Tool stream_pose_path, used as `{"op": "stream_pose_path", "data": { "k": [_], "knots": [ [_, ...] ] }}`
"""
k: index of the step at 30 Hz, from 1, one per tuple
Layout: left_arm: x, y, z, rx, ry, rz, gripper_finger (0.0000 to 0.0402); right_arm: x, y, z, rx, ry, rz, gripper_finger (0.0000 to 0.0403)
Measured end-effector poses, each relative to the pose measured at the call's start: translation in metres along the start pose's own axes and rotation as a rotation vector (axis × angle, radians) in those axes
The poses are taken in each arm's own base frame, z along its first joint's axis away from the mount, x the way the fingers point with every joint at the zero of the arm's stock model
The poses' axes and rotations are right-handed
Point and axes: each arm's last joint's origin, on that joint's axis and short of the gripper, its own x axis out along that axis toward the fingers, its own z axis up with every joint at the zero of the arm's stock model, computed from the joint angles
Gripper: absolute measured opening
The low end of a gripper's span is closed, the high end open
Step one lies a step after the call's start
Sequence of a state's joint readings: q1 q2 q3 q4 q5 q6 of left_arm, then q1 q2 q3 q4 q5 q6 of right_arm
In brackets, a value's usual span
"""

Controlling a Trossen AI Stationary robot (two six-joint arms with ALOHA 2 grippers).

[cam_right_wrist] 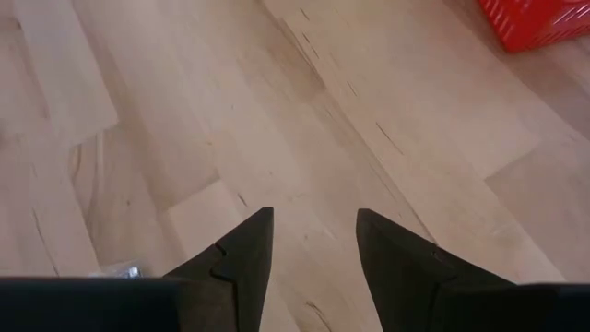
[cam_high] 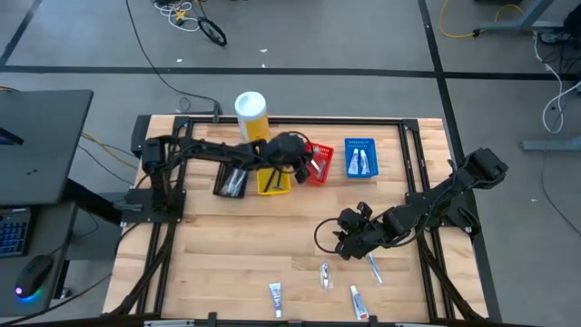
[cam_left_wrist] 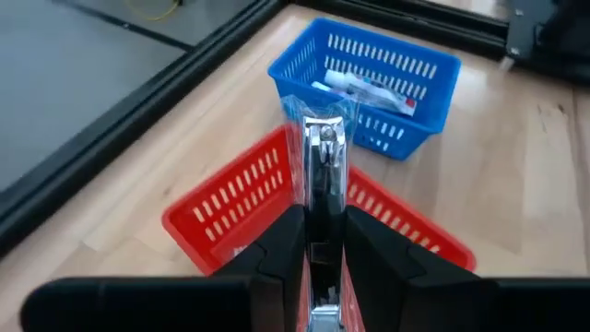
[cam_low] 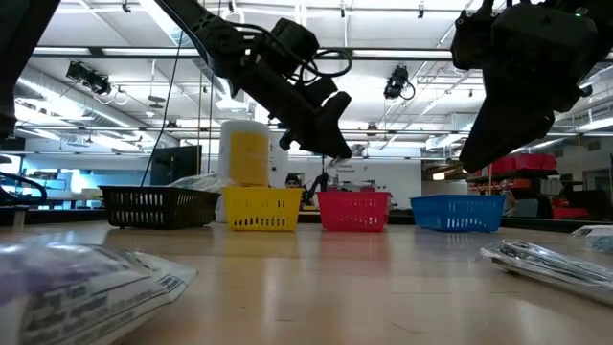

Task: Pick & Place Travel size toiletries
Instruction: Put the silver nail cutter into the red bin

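The left gripper (cam_left_wrist: 323,249) hangs over the red basket (cam_left_wrist: 230,198), at about twelve o'clock on the table in the overhead view. Its fingers (cam_left_wrist: 277,263) are pinched nearly shut on a slim, shiny wrapped item (cam_left_wrist: 323,157), likely nail clippers. The item's long axis runs straight out from the fingers, its free end pointing toward the blue basket (cam_high: 360,156), which already holds tubes.

To finish this step well, the item should probably be centred over the red basket and lowered before release, so it does not catch the rim.

The right gripper (cam_right_wrist: 312,242) hovers above bare wood near four o'clock, fingers parted and empty. More tubes (cam_high: 275,298) lie near six o'clock.
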State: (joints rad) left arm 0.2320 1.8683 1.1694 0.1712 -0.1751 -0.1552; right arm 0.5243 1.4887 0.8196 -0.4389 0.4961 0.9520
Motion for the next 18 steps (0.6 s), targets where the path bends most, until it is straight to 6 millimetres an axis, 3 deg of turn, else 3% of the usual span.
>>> {"op": "stream_pose_path", "data": {
  "k": [5,14,18],
  "knots": [
    [0.002,0.01,-0.002,-0.005,0.035,-0.026,0.0084,0.0,0.0,0.0,0.0,0.0,0.0,0.0167],
    [0.023,0.002,-0.021,-0.011,0.045,-0.064,0.0084,0.0,0.0,0.001,0.001,-0.022,-0.014,0.0167],
    [0.023,0.001,-0.019,0.005,0.027,-0.074,0.0087,0.0,0.0,0.001,-0.01,-0.021,-0.014,0.0167]
  ]
}}
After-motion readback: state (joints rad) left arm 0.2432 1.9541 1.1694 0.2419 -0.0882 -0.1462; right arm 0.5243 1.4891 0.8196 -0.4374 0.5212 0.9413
